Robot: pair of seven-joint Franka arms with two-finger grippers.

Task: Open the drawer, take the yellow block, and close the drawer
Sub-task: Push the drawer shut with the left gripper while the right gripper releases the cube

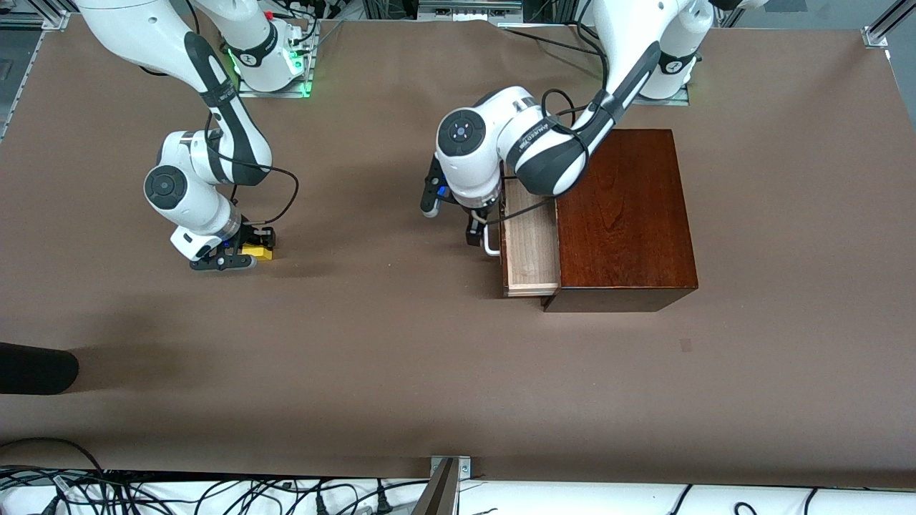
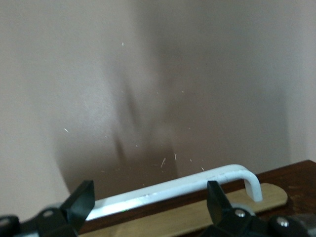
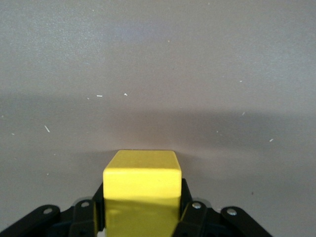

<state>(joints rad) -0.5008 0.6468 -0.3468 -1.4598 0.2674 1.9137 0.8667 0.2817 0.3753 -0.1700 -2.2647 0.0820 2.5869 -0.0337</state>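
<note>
The dark mahogany box [image 1: 626, 214] stands toward the left arm's end of the table. Its drawer [image 1: 531, 243] is pulled partly out, pale tray showing. My left gripper [image 1: 478, 227] is open at the white handle [image 1: 491, 244]. In the left wrist view the handle [image 2: 173, 190] runs between my open gripper's [image 2: 148, 197] fingers, which do not clamp it. My right gripper [image 1: 247, 256] is shut on the yellow block [image 1: 259, 251], low at the tabletop toward the right arm's end. In the right wrist view the yellow block [image 3: 142, 180] sits between that gripper's [image 3: 142, 212] fingers.
A dark rounded object [image 1: 36, 368] juts in at the table's edge near the front camera, at the right arm's end. Cables [image 1: 215, 493] lie along the front edge. Brown tabletop [image 1: 372, 322] stretches between the two grippers.
</note>
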